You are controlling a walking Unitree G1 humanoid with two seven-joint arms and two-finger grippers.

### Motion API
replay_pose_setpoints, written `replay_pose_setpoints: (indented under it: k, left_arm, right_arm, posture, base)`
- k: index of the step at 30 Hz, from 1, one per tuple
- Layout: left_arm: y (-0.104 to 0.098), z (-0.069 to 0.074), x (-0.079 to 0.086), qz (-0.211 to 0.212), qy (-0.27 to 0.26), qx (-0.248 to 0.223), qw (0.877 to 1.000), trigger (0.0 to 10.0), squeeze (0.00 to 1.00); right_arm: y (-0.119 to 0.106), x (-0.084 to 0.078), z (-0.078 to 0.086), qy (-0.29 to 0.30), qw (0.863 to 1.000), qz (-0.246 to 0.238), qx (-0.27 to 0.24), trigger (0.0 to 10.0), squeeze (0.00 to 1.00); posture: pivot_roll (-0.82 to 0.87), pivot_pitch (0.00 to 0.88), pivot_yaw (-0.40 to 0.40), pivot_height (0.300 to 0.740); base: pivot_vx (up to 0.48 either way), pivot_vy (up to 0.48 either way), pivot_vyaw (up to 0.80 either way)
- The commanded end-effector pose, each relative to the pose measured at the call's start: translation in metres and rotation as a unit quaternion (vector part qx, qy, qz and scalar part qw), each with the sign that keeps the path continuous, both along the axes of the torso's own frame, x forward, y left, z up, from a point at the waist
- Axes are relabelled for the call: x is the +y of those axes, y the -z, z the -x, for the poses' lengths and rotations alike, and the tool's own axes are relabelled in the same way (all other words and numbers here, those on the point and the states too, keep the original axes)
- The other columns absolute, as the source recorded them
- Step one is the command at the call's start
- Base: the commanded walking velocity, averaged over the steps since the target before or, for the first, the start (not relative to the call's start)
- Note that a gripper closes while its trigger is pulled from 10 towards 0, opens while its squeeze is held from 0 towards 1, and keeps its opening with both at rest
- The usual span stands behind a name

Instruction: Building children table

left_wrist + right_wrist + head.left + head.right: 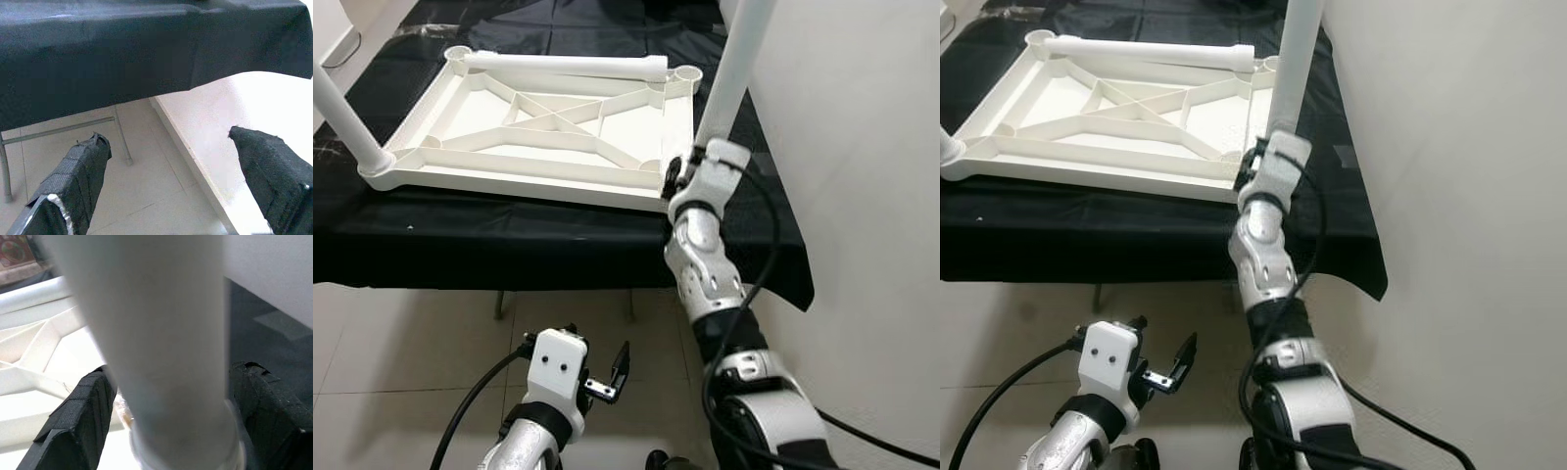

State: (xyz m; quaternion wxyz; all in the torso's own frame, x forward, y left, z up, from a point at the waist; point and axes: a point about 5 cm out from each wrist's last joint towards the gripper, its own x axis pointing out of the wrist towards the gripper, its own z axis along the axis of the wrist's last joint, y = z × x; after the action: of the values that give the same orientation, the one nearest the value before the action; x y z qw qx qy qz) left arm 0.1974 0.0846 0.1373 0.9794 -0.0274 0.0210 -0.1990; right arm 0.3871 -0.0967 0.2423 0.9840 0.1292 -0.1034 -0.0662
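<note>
A white plastic tabletop [509,179] lies upside down on a table draped in black cloth [460,250]. One white leg [734,69] stands upright in its near right corner socket. My right gripper [171,431] is at the foot of that leg, open, with a finger [73,431] on each side of it. Another leg [347,122] stands tilted at the near left corner. A loose leg [568,65] lies across the tabletop's far edge. My left gripper [607,377] hangs low in front of the table, open and holding nothing.
A white wall [862,147] runs close along the right side of the table. The black cloth hangs over the front edge, with metal table legs [58,129] and a tiled floor [411,343] beneath.
</note>
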Motion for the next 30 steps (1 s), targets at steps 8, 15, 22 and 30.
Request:
replay_pose_setpoints:
  k: [8, 15, 22, 30]
  left_arm:
    - [0.007, 0.002, -0.001, -0.007, 0.006, 0.012, 1.0, 10.0, 0.0]
    - [0.007, 0.001, -0.001, -0.008, 0.007, 0.012, 1.0, 10.0, 0.0]
    - [0.007, 0.002, -0.001, -0.008, 0.017, 0.012, 1.0, 10.0, 0.0]
    - [0.007, 0.003, -0.002, -0.011, 0.013, 0.011, 1.0, 10.0, 0.0]
  right_arm:
    - [-0.028, -0.026, 0.002, -0.215, 0.967, 0.07, -0.115, 10.0, 0.0]
    - [-0.022, -0.029, 0.003, -0.434, 0.892, 0.104, -0.078, 10.0, 0.0]
    - [-0.017, -0.018, 0.003, -0.571, 0.811, 0.124, -0.042, 10.0, 0.0]
    - [-0.023, -0.002, -0.003, -0.61, 0.78, 0.136, -0.028, 10.0, 0.0]
  posture:
    - [0.09, 0.262, -0.043, 0.74]
    - [0.09, 0.262, -0.046, 0.74]
    - [0.09, 0.266, -0.04, 0.74]
    - [0.12, 0.279, -0.057, 0.74]
  base:
    - [0.0, 0.0, 0.0]
    - [0.0, 0.0, 0.0]
    - [0.0, 0.0, 0.0]
    - [0.0, 0.0, 0.0]
